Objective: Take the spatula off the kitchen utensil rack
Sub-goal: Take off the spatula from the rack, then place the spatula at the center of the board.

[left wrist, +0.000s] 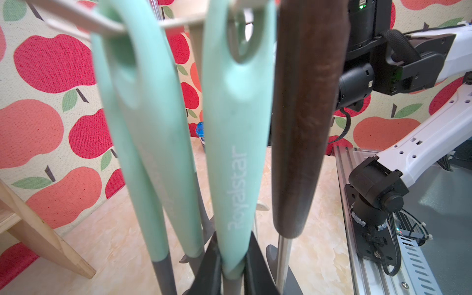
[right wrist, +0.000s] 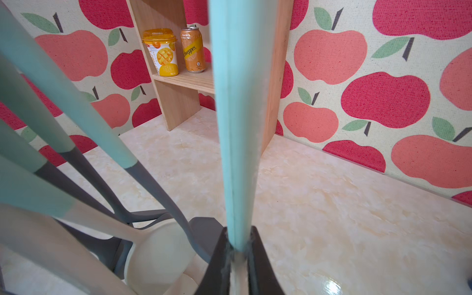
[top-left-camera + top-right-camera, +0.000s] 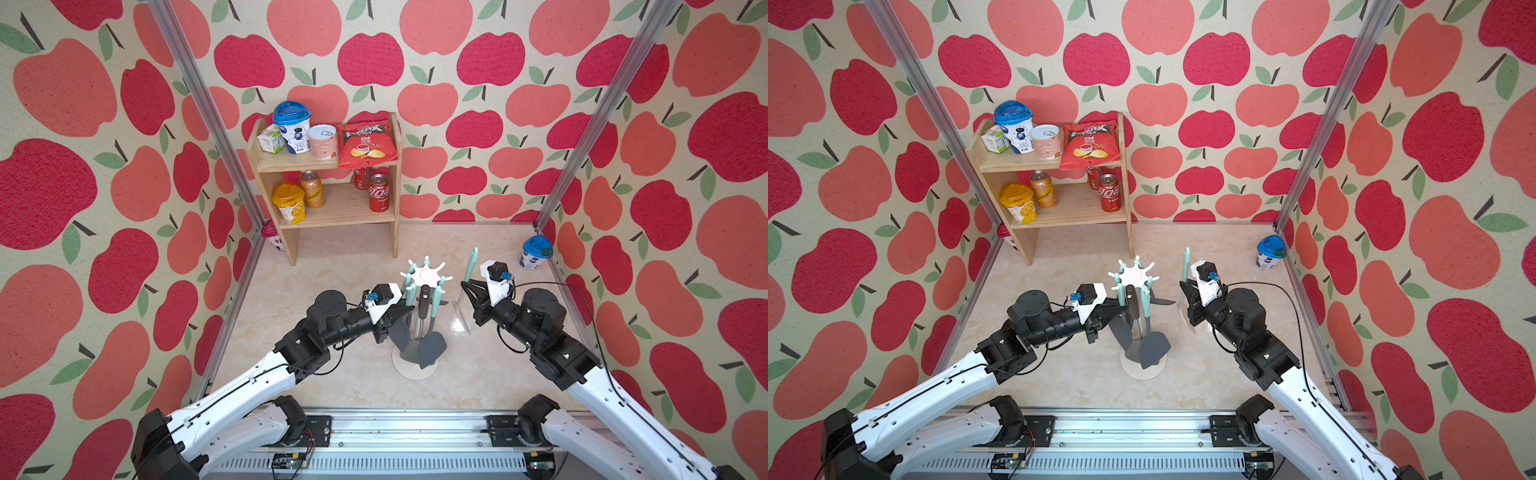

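Observation:
The white kitchen utensil rack [image 3: 426, 274] [image 3: 1135, 274] stands mid-table with several mint-handled, grey-headed utensils and a dark wooden-handled one [image 1: 304, 127] hanging from its prongs. To the right of the rack and off it is the spatula [image 3: 471, 264] [image 3: 1185, 264], with a teal handle and a pale blade. My right gripper [image 3: 466, 289] [image 2: 238, 251] is shut on the spatula's handle [image 2: 238, 127] and holds it upright. My left gripper [image 3: 409, 311] [image 1: 232, 270] is shut on the lower end of a mint handle [image 1: 235, 153] that hangs on the rack.
A wooden two-tier shelf [image 3: 328, 208] with cans, cups and a crisp bag stands at the back left. A red cup [image 3: 274, 237] sits by its leg. A blue-lidded cup [image 3: 536, 251] is in the back right corner. A metal rail [image 3: 395, 428] runs along the front.

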Motion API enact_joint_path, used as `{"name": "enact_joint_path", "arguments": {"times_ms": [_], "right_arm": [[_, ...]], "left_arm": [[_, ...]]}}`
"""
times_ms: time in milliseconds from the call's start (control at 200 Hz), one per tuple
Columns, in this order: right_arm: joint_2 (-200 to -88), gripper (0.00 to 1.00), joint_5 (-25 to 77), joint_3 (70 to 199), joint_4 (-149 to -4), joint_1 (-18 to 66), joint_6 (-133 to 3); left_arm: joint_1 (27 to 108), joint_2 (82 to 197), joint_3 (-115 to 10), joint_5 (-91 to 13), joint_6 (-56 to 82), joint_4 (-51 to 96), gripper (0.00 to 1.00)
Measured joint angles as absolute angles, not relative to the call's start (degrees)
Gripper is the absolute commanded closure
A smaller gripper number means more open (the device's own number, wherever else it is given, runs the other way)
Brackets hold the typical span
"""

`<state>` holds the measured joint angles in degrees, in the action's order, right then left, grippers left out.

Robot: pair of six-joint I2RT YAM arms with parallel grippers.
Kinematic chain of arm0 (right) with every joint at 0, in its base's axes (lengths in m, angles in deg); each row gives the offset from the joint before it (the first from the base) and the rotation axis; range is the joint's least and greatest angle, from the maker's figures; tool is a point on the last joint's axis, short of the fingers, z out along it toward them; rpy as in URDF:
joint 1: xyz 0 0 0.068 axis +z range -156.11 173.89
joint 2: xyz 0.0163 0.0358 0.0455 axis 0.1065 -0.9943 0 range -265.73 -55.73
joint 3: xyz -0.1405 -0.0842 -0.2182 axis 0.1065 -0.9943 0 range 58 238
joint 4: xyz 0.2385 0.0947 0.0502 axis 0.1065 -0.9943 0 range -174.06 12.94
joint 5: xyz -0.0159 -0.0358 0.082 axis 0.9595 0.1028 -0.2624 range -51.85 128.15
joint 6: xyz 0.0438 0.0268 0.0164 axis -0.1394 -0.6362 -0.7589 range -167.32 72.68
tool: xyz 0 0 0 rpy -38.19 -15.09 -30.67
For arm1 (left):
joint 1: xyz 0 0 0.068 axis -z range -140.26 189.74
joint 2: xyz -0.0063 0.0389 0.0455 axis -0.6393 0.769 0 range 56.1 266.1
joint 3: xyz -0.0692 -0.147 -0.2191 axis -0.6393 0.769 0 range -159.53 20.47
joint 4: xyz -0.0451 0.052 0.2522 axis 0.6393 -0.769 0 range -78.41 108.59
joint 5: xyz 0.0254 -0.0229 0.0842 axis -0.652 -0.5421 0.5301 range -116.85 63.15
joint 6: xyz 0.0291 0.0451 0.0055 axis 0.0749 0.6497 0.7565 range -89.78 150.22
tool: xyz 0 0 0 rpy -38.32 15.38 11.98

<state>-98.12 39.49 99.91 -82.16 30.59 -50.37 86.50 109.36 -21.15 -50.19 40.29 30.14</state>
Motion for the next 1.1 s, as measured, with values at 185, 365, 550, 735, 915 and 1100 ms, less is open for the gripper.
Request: {"name": "enact_joint_path", "arguments": {"times_ms": [185,365,550,735,915,1100], "right_arm": [[-98.95,1.00,43.34,104.35,-86.01,29.92,-50.50],[-101.27,1.00,46.99,107.06,-89.40,28.72,-50.87],[-103.96,1.00,49.85,109.05,-92.81,25.26,-52.14],[-106.71,1.00,50.73,112.22,-98.08,19.58,-52.91],[-108.35,1.00,50.68,115.06,-102.86,13.87,-52.97],[-110.27,1.00,49.37,117.37,-106.86,9.31,-53.41]], "left_arm": [[86.50,109.40,-21.15,-50.19,40.29,30.17,1.00],[86.50,109.40,-21.15,-50.19,40.31,30.17,1.00],[86.50,109.40,-21.15,-50.16,40.31,30.17,1.00],[86.50,109.80,-21.17,-50.10,40.31,30.62,1.00],[86.50,109.80,-21.17,-49.53,40.29,30.78,1.00],[86.50,110.52,-21.17,-49.09,40.27,31.63,1.00]]}}
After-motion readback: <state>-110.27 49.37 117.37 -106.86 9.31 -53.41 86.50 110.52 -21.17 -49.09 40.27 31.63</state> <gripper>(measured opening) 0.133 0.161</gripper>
